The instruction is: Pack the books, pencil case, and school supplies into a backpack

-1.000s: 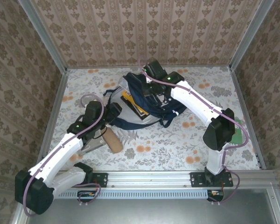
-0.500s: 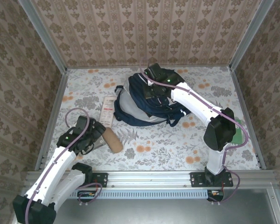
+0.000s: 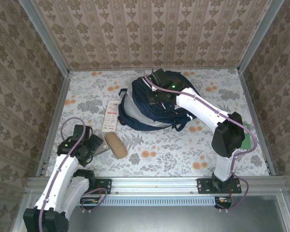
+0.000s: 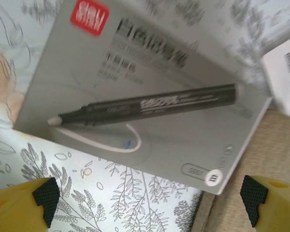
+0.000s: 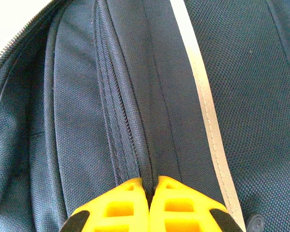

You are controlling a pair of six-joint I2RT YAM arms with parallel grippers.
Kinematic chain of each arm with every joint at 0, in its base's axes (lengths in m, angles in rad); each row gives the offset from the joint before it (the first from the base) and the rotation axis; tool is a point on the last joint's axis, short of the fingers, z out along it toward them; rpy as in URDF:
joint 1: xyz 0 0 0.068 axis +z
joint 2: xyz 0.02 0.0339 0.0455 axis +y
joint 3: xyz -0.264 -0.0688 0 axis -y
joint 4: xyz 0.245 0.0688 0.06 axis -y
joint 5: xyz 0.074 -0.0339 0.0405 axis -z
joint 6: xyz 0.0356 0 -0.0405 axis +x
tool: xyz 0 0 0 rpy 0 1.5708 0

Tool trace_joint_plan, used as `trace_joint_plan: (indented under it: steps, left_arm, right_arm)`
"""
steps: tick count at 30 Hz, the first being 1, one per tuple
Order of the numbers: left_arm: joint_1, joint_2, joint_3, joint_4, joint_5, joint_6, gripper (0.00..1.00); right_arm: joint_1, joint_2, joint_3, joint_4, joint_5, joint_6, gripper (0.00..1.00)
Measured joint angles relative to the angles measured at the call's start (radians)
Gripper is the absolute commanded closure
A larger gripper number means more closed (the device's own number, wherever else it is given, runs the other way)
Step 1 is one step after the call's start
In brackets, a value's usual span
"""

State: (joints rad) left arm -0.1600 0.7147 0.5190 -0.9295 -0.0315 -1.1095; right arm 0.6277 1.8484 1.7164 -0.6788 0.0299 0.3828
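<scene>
Hovering low over the grey flat packet (image 4: 145,96) with the left gripper (image 4: 150,203) spread wide and nothing between the fingers. Lying flat on the table (image 3: 183,154), well apart from the backpack (image 3: 145,113) on its near-left side, with the pencil case (image 3: 116,145) just beside, on the side toward the backpack, touching or almost. Printed with a marker picture and a red label, so probably thin card: light, stiff, a little slippery, hard to pinch from straight above. Better to take it across the short width at a free edge, or to tip up one corner first. Long axis slanted, red-label end pointing away from the pencil case. About the pencil case: soft and rounded, easy to squeeze at the middle across its narrow way; long axis slanted too, the far end leaning to the left. Just left of the backpack, the white packet (image 3: 110,115), long axis running near to far. On top of the backpack, pinching a ridge of navy fabric beside the zip (image 5: 117,121) and the white stripe (image 5: 203,96) with the right gripper (image 5: 149,186), fingers pressed together. Floppy cloth, likely to sag unless lifted.
</scene>
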Motion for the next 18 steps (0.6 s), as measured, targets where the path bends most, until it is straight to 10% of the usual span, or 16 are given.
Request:
trace_joint_plan:
  steps: [18]
  left_arm:
    - [0.198, 0.041, -0.161, 0.391, 0.085, -0.041, 0.00]
  right_arm:
    - [0.005, -0.003, -0.009, 0.006, -0.014, 0.014, 1.00]
